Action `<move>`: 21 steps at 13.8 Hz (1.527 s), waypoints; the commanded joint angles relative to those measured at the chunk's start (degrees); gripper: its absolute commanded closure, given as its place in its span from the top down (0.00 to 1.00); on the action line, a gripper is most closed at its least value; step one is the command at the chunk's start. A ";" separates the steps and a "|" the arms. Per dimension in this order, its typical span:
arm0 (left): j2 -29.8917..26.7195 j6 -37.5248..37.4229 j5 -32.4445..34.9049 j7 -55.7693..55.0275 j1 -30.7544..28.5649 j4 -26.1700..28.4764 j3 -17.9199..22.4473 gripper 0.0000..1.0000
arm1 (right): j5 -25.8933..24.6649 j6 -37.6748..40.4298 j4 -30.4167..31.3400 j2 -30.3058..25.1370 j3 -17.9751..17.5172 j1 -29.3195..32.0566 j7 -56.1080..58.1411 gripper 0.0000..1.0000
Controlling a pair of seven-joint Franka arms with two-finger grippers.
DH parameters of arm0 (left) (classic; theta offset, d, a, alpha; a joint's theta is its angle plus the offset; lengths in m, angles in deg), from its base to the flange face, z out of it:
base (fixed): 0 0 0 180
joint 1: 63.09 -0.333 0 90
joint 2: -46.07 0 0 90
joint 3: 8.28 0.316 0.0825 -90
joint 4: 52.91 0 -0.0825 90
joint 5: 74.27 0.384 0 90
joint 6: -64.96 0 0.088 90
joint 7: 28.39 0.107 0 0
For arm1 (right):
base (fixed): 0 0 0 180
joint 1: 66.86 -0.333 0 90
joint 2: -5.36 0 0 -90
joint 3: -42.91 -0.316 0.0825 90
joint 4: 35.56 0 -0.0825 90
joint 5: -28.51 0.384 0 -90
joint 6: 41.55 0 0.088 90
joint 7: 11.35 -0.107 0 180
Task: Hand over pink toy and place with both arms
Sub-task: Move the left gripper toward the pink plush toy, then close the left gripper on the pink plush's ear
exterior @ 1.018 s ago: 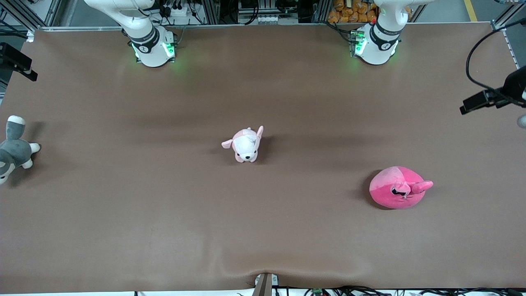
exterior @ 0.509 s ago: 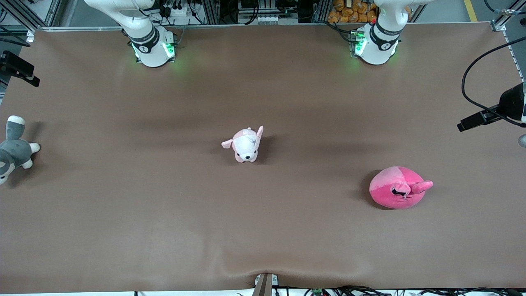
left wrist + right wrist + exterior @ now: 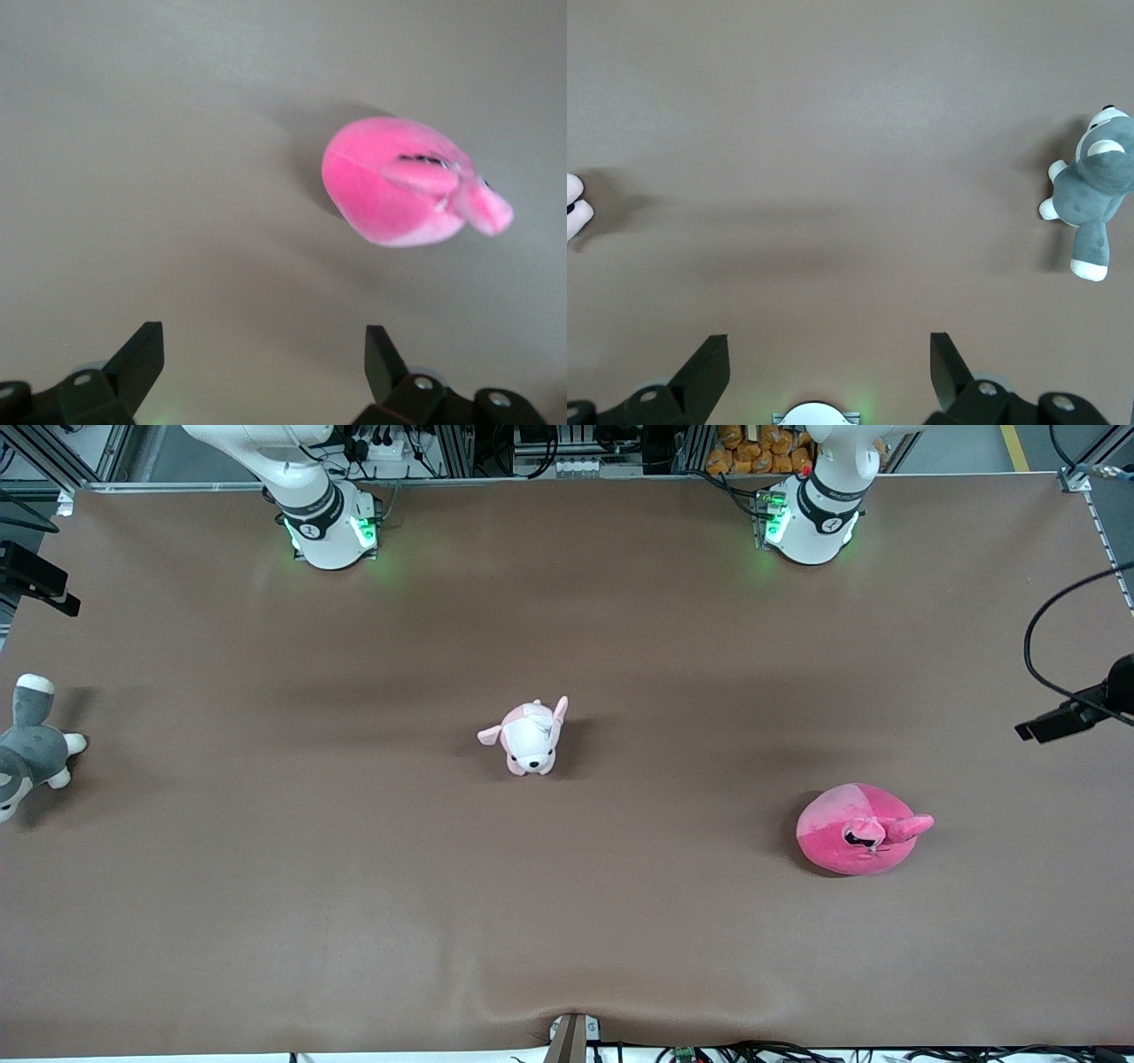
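The pink toy (image 3: pixel 855 828) lies on the brown table toward the left arm's end, snout pointing toward that end. It also shows in the left wrist view (image 3: pixel 399 181). My left gripper (image 3: pixel 261 341) is open and empty, up in the air over bare table short of the toy; a black part of its hand (image 3: pixel 1059 722) shows at the edge of the front view. My right gripper (image 3: pixel 828 345) is open and empty, high over the table at the right arm's end; a black part of its hand (image 3: pixel 35 580) shows at the front view's edge.
A small pale pink-and-white dog plush (image 3: pixel 529 737) stands at the table's middle; its edge shows in the right wrist view (image 3: pixel 574 208). A grey-and-white plush (image 3: pixel 31 748) lies at the right arm's end and shows in the right wrist view (image 3: pixel 1090 190). Arm bases (image 3: pixel 328 531) stand along the table's edge farthest from the front camera.
The black part of the left hand has moved lower in the front view, toward the front camera's side. The right hand has barely shifted. The toys have not moved.
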 commanded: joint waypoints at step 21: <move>19.59 14.65 -25.30 -43.84 -1.36 -1.89 -0.61 0.95 | 0.15 0.79 -1.61 1.17 -0.77 0.82 -2.87 1.00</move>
